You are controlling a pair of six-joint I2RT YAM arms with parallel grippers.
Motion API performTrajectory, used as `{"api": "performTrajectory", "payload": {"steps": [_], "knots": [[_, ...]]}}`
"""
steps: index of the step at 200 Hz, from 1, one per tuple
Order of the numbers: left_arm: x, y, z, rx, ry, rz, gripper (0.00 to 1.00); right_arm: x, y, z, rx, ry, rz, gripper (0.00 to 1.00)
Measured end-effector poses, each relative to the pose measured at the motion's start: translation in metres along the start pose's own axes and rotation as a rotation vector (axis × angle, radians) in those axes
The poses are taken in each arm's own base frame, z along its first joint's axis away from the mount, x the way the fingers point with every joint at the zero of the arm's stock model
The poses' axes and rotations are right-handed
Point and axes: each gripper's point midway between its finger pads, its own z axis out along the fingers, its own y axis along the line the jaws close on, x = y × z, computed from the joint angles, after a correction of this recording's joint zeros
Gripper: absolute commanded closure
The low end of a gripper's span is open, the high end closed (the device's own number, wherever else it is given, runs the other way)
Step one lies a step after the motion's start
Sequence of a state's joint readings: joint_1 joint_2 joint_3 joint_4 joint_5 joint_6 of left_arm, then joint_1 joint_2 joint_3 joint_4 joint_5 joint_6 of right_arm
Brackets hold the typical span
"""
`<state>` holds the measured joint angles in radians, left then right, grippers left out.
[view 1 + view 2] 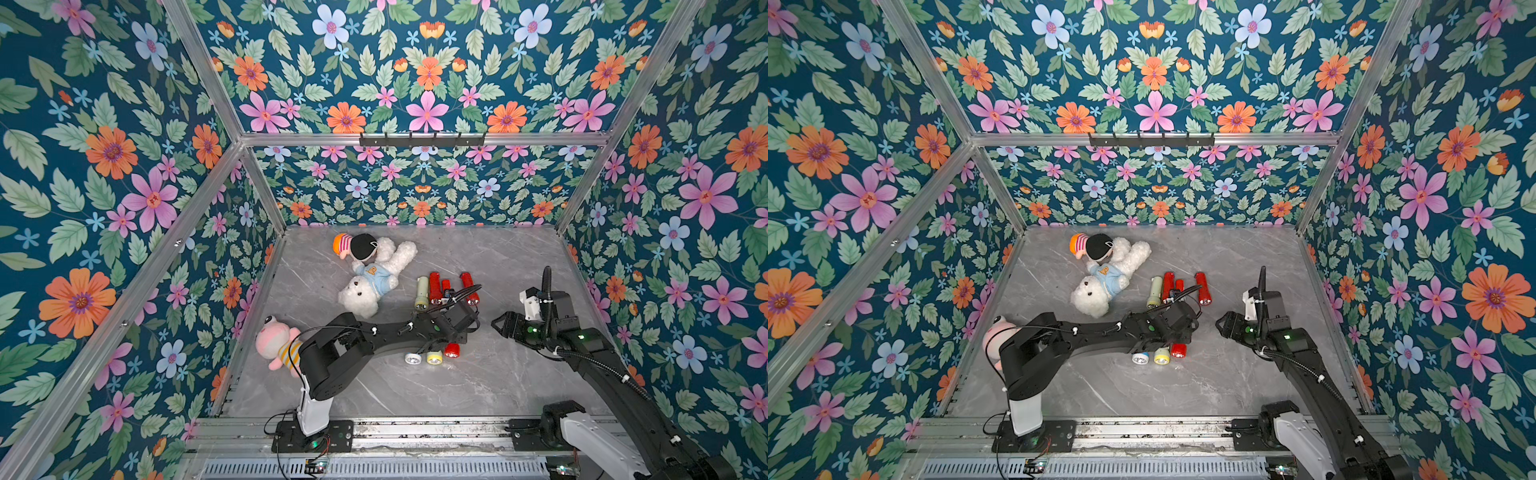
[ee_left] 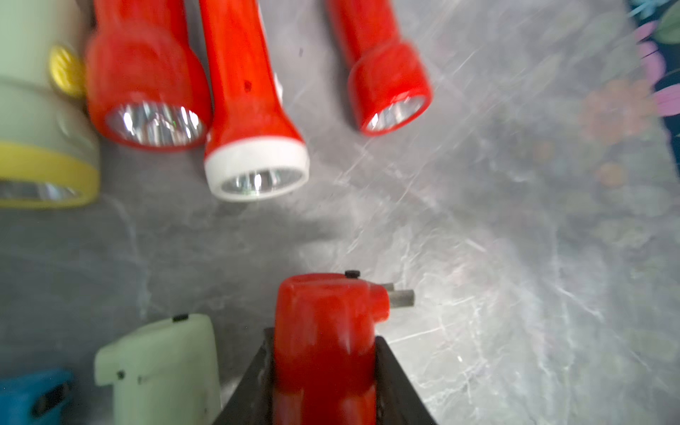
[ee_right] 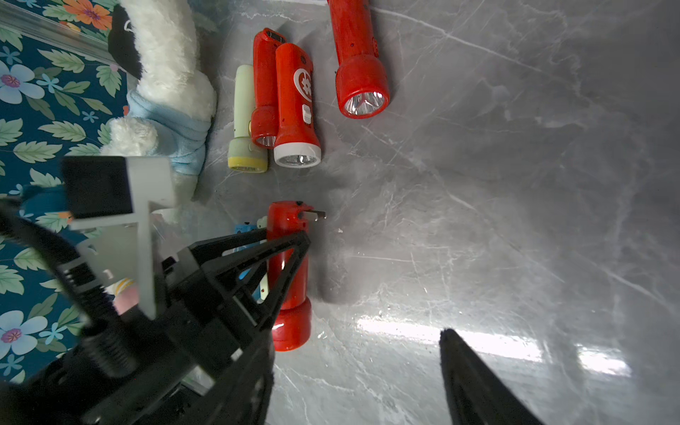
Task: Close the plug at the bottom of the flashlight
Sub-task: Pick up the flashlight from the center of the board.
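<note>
The left gripper (image 2: pixel 325 371) is clamped on the barrel of a red flashlight (image 2: pixel 323 331), one black finger pressed to each side, with the tail end reaching out past the fingertips. At that tail the plug (image 2: pixel 401 296) stands open, its two metal prongs jutting sideways, away from the pale green flashlight (image 2: pixel 162 364) that lies just beside the held one; a blue flashlight (image 2: pixel 33 393) lies beyond that. In a top view the red head (image 1: pixel 452 350) shows from under the left arm, near the right gripper (image 1: pixel 498 324) but apart from it; that gripper hangs over the grey marble tabletop (image 1: pixel 478 382) with jaws apart and nothing between them. Farther out lies a row of flashlights (image 3: pixel 294 106), heads toward the held one's tail. To the left of them lies a white teddy bear (image 1: pixel 370 286), and a pink plush toy (image 1: pixel 272 343) sits by the left arm.
</note>
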<state>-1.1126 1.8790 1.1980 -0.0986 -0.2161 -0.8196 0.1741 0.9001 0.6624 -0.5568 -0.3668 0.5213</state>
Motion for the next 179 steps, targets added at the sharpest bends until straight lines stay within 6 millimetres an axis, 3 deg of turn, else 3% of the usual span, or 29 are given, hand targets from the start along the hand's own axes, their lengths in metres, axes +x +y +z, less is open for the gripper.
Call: {"api": "performTrajectory", "payload": {"steps": [31,59,122,179], "knots": [[-0.019,-0.014,-0.013,0.097,-0.101,0.032,1.00,0.000,0.000,0.000,-0.004,0.000,0.005,0.28],[-0.023,-0.021,-0.028,0.222,-0.198,0.095,1.00,0.001,0.002,0.000,-0.019,0.005,0.006,0.29],[-0.035,-0.021,-0.080,0.435,-0.492,0.193,1.00,0.008,0.007,0.002,-0.078,0.011,0.018,0.37],[-0.044,-0.018,-0.127,0.572,-0.716,0.278,1.00,-0.002,0.029,-0.012,-0.192,-0.071,-0.008,0.41]]}}
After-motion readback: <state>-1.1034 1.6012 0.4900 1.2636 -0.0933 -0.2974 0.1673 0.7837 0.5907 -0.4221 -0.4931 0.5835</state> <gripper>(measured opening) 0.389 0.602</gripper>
